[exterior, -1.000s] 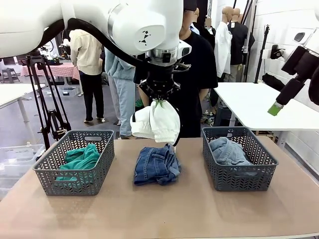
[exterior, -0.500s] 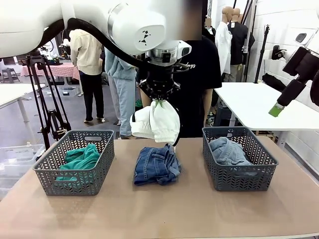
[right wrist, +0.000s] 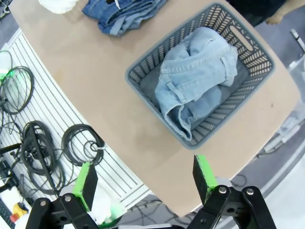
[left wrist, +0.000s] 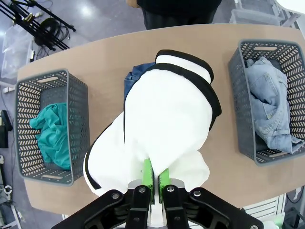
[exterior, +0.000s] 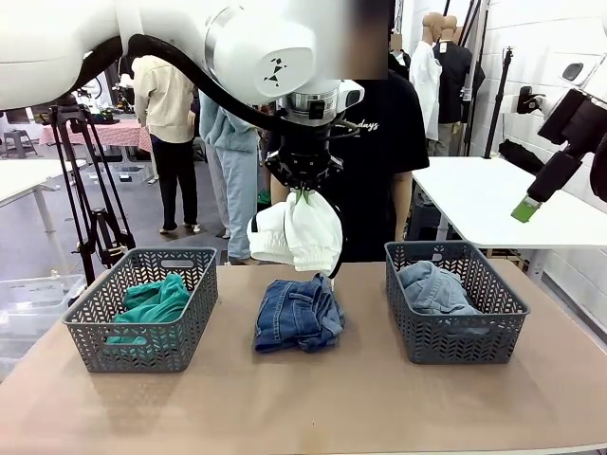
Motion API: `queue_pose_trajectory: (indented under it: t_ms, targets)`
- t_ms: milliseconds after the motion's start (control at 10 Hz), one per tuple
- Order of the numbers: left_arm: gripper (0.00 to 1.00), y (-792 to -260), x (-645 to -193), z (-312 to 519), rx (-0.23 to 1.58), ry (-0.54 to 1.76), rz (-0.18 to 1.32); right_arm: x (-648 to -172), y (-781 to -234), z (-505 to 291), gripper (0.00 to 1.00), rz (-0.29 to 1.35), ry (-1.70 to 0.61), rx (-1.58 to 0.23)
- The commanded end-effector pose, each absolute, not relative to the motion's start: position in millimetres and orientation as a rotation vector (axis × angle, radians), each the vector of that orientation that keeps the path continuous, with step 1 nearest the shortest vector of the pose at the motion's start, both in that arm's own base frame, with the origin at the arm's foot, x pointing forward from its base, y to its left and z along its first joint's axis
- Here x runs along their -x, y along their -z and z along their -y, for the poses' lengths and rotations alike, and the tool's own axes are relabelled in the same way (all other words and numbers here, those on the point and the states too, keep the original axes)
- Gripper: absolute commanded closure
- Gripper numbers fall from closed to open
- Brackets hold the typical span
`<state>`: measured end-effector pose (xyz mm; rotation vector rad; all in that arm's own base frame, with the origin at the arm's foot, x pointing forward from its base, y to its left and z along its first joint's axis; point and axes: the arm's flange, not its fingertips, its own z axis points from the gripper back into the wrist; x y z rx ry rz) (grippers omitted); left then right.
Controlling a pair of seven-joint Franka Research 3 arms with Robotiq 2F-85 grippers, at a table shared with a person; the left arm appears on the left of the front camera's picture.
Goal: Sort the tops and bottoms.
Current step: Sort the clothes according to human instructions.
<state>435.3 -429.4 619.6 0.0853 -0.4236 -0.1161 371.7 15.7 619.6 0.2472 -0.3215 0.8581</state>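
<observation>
My left gripper (exterior: 302, 195) (left wrist: 154, 177) is shut on a white garment with black edging (exterior: 292, 233) (left wrist: 162, 114), one of the bottoms, which hangs above the table's middle. Under it lies the darker-blue denim (exterior: 298, 314) (left wrist: 136, 75) (right wrist: 123, 13) on the table. The pale-blue denim (exterior: 432, 288) (left wrist: 269, 110) (right wrist: 195, 76) sits in the right basket (exterior: 453, 339) (right wrist: 153, 57). The teal-green top (exterior: 152, 306) (left wrist: 51, 134) lies in the left basket (exterior: 138, 341) (left wrist: 28, 90). My right gripper (right wrist: 145, 177) is open and empty, raised high to the right; one green pad (exterior: 523, 208) shows there.
A person in a black T-shirt (exterior: 379, 142) stands at the table's far edge, behind the hanging garment. Cables (right wrist: 38, 143) lie on the floor beside the table. A white table (exterior: 493, 204) stands at the back right, and a tripod (exterior: 90, 180) at the back left.
The grippers and garments hold their places. The person behind the table has shifted slightly to the right.
</observation>
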Motion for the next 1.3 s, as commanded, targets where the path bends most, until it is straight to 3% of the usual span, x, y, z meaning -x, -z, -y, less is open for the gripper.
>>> queue_pose_trajectory:
  t_ms: [0,1200]
  targets:
    - [1.0,-623.2,-434.1,427.3,-0.098,0.115,0.43,-370.1,-613.6,-16.3,0.0,0.311,-0.852,-0.233]
    - [1.0,-623.2,-434.1,427.3,-0.098,0.115,0.43,-370.1,-613.6,-16.3,0.0,0.311,-0.852,-0.233]
